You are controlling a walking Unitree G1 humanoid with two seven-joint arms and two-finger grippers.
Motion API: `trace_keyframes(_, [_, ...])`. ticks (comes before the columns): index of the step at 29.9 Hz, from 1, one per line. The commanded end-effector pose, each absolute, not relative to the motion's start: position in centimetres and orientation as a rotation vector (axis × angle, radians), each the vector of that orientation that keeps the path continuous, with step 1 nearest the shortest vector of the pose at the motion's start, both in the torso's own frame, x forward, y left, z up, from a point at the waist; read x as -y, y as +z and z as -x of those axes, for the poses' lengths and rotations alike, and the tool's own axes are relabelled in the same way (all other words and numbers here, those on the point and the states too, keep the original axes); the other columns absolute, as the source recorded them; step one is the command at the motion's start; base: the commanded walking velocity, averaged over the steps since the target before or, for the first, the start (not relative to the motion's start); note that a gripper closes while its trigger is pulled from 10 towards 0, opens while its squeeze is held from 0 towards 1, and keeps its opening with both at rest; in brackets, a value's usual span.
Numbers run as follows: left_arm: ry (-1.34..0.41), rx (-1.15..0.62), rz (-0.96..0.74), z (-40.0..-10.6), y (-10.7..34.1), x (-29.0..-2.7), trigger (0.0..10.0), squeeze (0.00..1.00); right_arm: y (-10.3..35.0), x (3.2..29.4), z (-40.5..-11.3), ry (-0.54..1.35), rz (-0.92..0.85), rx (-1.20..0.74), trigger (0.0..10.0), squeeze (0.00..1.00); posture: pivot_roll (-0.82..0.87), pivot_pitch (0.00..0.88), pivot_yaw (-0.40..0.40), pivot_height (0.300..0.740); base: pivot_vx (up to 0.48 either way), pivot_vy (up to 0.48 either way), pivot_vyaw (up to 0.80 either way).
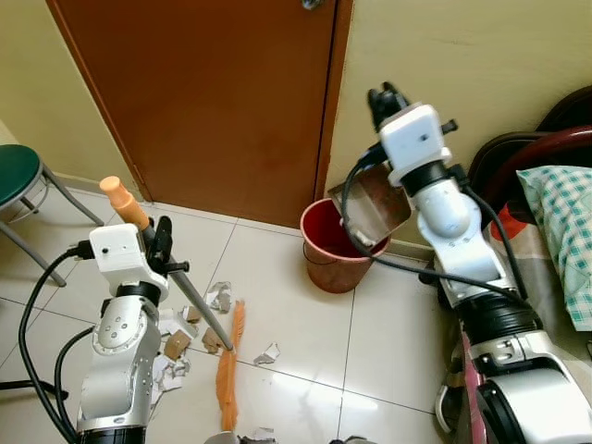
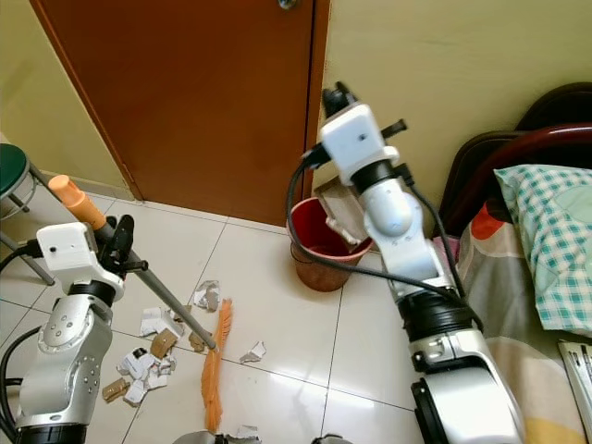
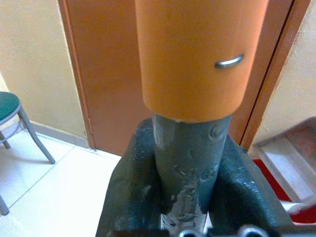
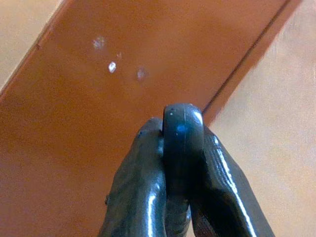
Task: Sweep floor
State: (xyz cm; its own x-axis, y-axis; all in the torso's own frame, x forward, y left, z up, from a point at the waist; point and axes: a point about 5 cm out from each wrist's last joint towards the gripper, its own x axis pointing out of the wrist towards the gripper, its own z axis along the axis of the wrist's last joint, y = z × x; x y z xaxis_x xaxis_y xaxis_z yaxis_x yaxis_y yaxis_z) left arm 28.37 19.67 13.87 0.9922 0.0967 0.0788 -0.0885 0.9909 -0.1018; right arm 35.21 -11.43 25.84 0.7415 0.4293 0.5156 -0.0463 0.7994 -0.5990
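My left gripper is shut on the broom's grey shaft, just below its orange end cap. The shaft slants down to the orange bristles, which rest on the white tile floor. Torn paper and cardboard scraps lie beside the bristles. My right gripper, raised near the wall, is shut on the dark handle of a dustpan. The pan hangs tilted over a red bucket that stands against the wall by the door frame.
A brown door is straight ahead. A green stool stands at the left. On the right are a dark wooden chair back and a bed with a checked pillow. More scraps lie right of the bristles.
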Motion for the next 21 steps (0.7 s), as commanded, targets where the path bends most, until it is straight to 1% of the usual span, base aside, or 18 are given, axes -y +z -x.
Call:
trace_keyframes(1, [0.090, 0.101, 0.090, -28.3, 14.2, -19.6, 10.0, 0.00, 28.9, 10.8, -34.1, 0.271, 0.611, 0.866, 10.0, 0.00, 0.05, 0.101, 0.018, 0.740, 0.000, 0.000, 0.00])
trace_keyframes(7, [0.089, 0.100, 0.093, -28.3, 14.1, -19.5, 10.0, 0.00, 31.5, 10.7, -33.7, 0.224, 0.558, 0.947, 10.0, 0.00, 0.04, 0.101, 0.017, 0.740, 0.000, 0.000, 0.00])
trace_keyframes(11, [0.086, 0.101, 0.097, -28.5, 14.1, -19.3, 10.0, 0.00, 33.9, 9.3, -33.1, 0.247, 0.384, 0.986, 10.0, 0.00, 0.04, 0.098, 0.013, 0.740, 0.000, 0.000, 0.00])
trace_keyframes(13, [0.086, 0.102, 0.097, -28.5, 14.1, -19.2, 10.0, 0.00, 34.0, 9.2, -33.1, 0.248, 0.377, 0.989, 10.0, 0.00, 0.04, 0.098, 0.013, 0.740, 0.000, 0.000, 0.00])
trace_keyframes(15, [0.086, 0.103, 0.099, -28.4, 14.1, -19.2, 10.0, 0.00, 34.8, 8.5, -32.8, 0.261, 0.268, 0.993, 10.0, 0.00, 0.04, 0.098, 0.013, 0.740, 0.000, 0.000, 0.00])
trace_keyframes(16, [0.086, 0.103, 0.099, -28.4, 14.1, -19.2, 10.0, 0.00, 34.8, 8.5, -32.8, 0.261, 0.268, 0.993, 10.0, 0.00, 0.04, 0.098, 0.013, 0.740, 0.000, 0.000, 0.00])
trace_keyframes(17, [0.086, 0.102, 0.099, -28.4, 14.1, -19.2, 10.0, 0.00, 34.8, 8.5, -32.8, 0.262, 0.246, 0.986, 10.0, 0.00, 0.04, 0.097, 0.010, 0.740, 0.000, 0.000, 0.00])
trace_keyframes(18, [0.087, 0.101, 0.098, -28.3, 14.0, -19.2, 10.0, 0.00, 34.4, 8.3, -33.0, 0.278, 0.149, 0.937, 10.0, 0.00, 0.04, 0.097, 0.010, 0.740, 0.000, 0.000, 0.00])
trace_keyframes(21, [0.087, 0.100, 0.098, -28.3, 14.0, -19.3, 10.0, 0.00, 34.1, 8.2, -33.2, 0.289, 0.078, 0.889, 10.0, 0.00, 0.04, 0.097, 0.010, 0.740, 0.000, 0.000, 0.00])
